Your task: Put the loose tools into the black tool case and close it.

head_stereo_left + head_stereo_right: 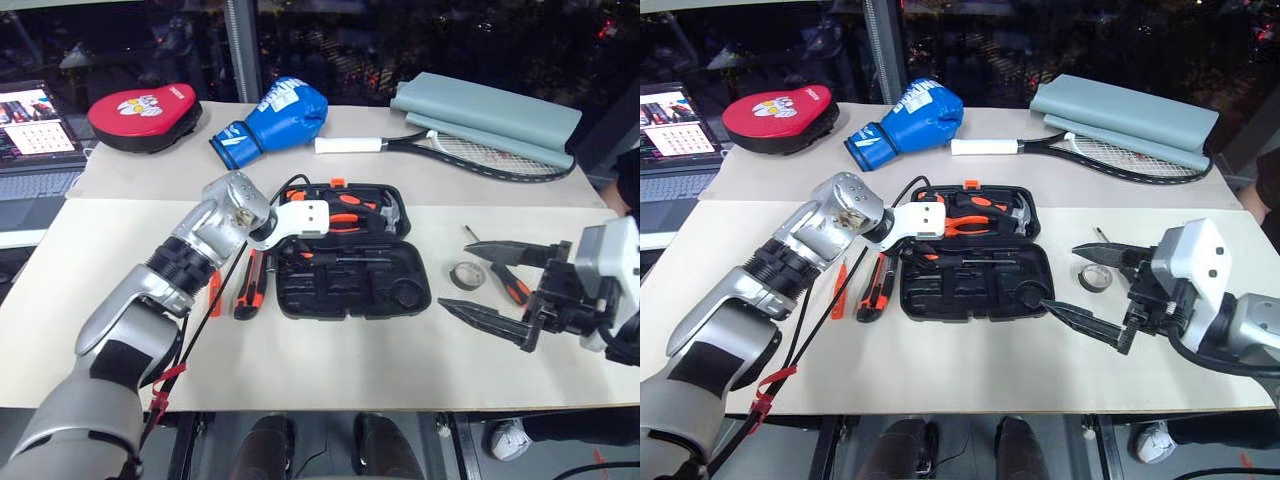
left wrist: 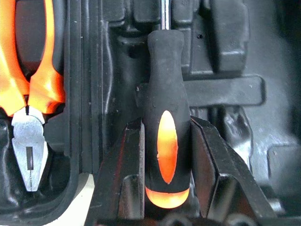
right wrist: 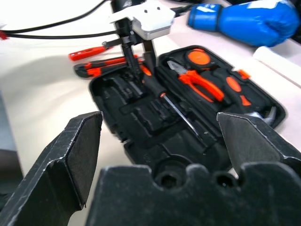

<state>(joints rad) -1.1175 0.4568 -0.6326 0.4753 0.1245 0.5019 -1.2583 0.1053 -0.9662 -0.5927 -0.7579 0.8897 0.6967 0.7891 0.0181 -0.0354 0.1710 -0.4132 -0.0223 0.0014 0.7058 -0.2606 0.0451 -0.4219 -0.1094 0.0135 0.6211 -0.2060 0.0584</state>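
Right gripper [image 1: 1095, 290] sits lower right of the head frame, jaws spread wide, nothing between them. Just past its fingertips lie the small grey tape roll [image 1: 1096, 278] and a loose screwdriver [image 1: 508, 281] with an orange-black handle, both on the pale table [image 1: 90, 250].

Centre frame: black tool case [image 1: 352, 262] lies open and flat, tool-shaped recesses up. Left gripper [image 2: 167, 155] is over the case's left side, jaws clamped on the orange-black handle of a screwdriver [image 2: 167, 127]; the shaft points along the moulded recesses of the near half. Can't tell whether it is seated or just above the moulding.

Far half of the case holds the orange-handled pliers [image 2: 30, 89], a round orange tape measure [image 3: 200, 57] and a hammer [image 1: 392, 212].

Left of the case, on the table: orange-black utility knife [image 1: 249, 285], with the slim orange tester screwdriver [image 1: 839, 277] just beyond it to the left.

Upper frame, back table: red oval pad [image 1: 145, 113], blue boxing glove [image 1: 275, 118], racket [image 1: 470, 152], grey cover [image 1: 490, 110]. Laptop [image 1: 35, 140] at upper left.
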